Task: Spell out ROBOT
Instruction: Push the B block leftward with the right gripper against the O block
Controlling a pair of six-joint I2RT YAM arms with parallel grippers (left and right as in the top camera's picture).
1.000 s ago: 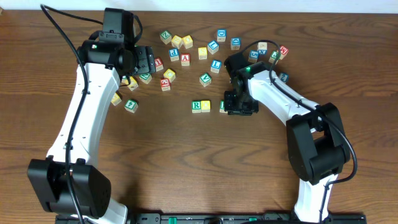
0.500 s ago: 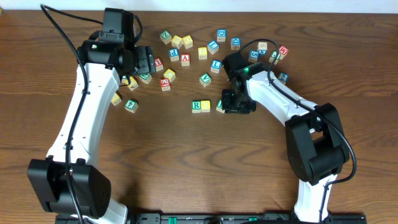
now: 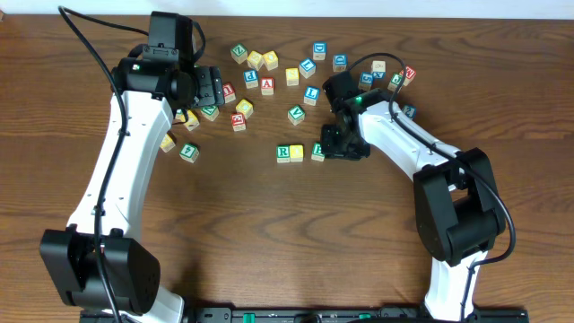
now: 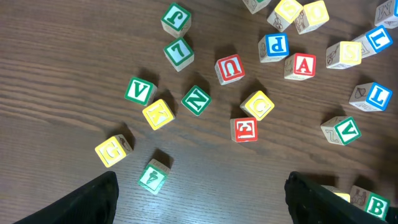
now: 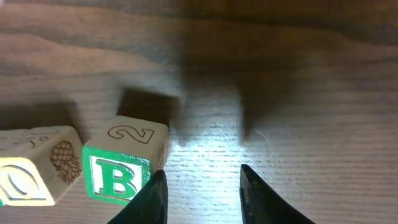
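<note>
On the counter [image 3: 269, 233], near the middle, my row reads R block [image 3: 283, 152], yellow O block [image 3: 297, 152] and B block [image 3: 317, 152] side by side, so I judge three of the five letters placed. My right fingers [image 5: 152, 202] stand narrow and empty just right of the B block, which sits outside them. My left fingers [image 4: 93, 199] hang wide and empty over the scatter at far left. Left to fetch are a second yellow block [image 3: 292, 76], perhaps this one, and the T block, which I cannot pick out.
</note>
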